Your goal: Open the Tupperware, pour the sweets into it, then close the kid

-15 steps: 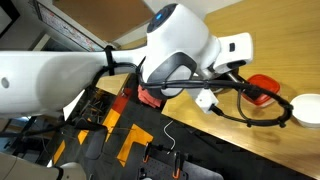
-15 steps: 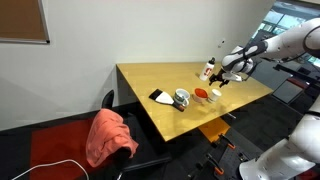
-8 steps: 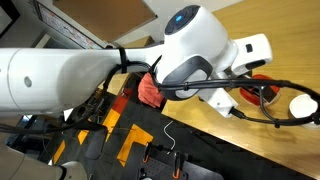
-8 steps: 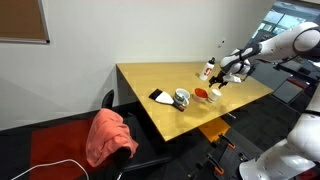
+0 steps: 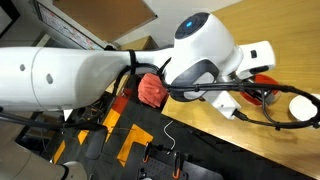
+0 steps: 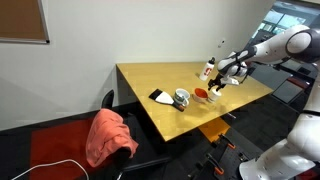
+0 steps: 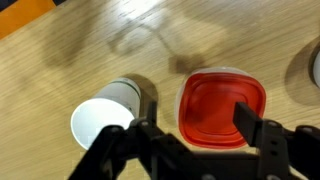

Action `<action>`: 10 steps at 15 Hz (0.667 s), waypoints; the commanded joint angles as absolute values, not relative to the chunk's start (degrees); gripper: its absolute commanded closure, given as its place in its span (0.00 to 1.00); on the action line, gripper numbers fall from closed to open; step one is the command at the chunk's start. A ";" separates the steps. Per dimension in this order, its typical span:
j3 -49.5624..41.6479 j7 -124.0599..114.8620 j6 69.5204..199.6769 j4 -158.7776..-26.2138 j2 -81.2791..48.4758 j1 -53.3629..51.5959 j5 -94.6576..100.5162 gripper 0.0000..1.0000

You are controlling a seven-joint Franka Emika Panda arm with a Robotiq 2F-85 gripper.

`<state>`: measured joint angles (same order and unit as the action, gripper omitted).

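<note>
The Tupperware is a shallow box with a red lid that lies shut on the wooden table. In the wrist view it sits partly under my gripper, which is open, with one finger above the lid and the other by the white cup. A white paper cup stands upright just beside the box; it looks empty. In an exterior view the gripper hovers over the red box and the cup. In an exterior view the arm hides most of the box.
A mug, a flat black object and a bottle stand on the table. A red cloth lies on a chair by the table. A white rim shows at the wrist view's edge.
The arm has lowered the open gripper over the red-lidded box and the cup. The box and the cup have not moved.
</note>
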<state>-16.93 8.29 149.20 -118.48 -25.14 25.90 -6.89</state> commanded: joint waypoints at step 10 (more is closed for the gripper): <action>-12.85 7.64 151.34 -109.60 -34.32 30.35 -11.51 0.29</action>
<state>-14.44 7.33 150.35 -111.65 -32.83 28.62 -9.64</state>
